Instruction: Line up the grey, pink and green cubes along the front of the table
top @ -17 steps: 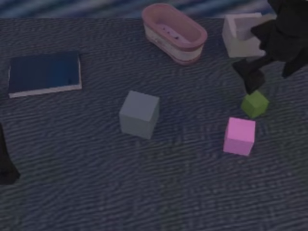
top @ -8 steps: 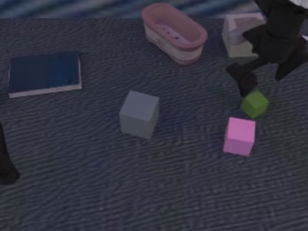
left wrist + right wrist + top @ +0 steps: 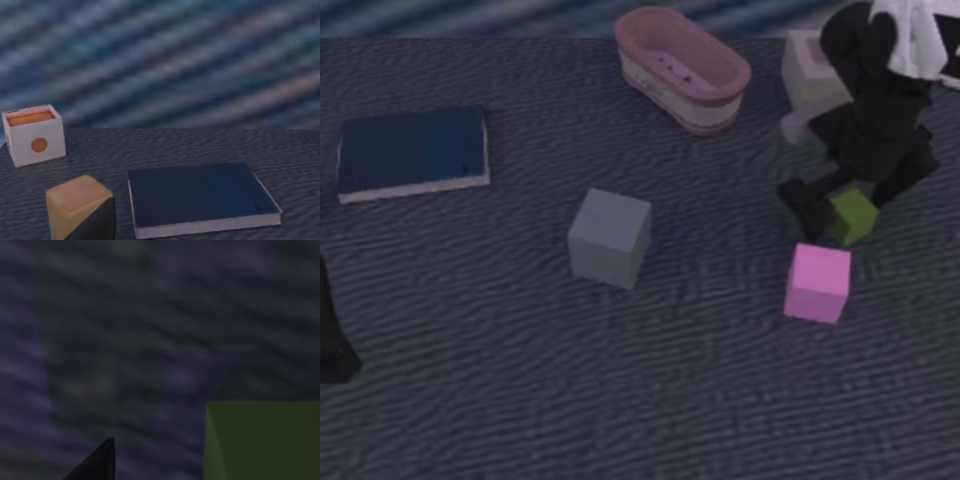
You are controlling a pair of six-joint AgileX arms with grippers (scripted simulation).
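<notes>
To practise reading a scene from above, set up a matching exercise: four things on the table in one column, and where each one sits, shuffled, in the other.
Things:
1. grey cube
2. green cube
3. blue book
4. pink oval tub

Places:
A. at the table's left side
B. under the right gripper
C. near the middle of the table
D. at the far edge, beside the pale box

Pairs: 1-C, 2-B, 3-A, 4-D

Dim bluish light, soft blur throughout, faint shadows, right wrist view murky
</notes>
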